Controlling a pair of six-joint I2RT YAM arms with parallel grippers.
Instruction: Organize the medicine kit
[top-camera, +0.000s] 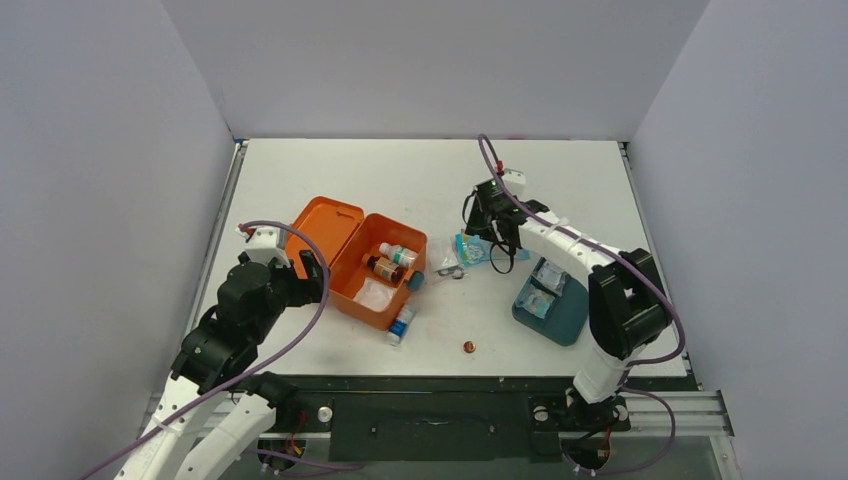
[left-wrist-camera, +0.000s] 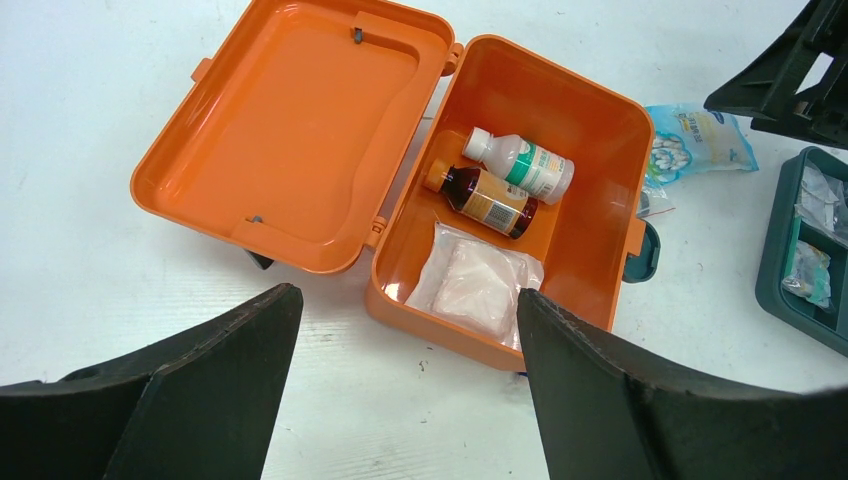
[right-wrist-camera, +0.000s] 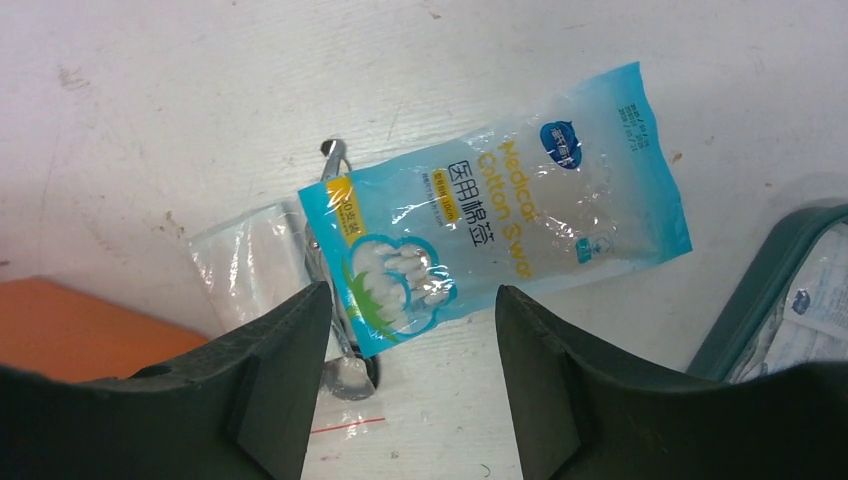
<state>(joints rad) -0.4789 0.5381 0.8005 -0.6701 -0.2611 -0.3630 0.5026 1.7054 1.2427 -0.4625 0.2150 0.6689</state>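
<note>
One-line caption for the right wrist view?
Open right hand poised above a blue cotton swab packet on the white table, teal tray at the edge.

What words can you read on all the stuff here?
"Medical Cotton Swa", its end unclear: on the blue packet.
"医用棉签": same packet.
Labels on white bottle and brown bottle: too small to read.
Print on tray packets: blurred.

Glossy orange plastic medicine kit (left-wrist-camera: 300, 150)
</note>
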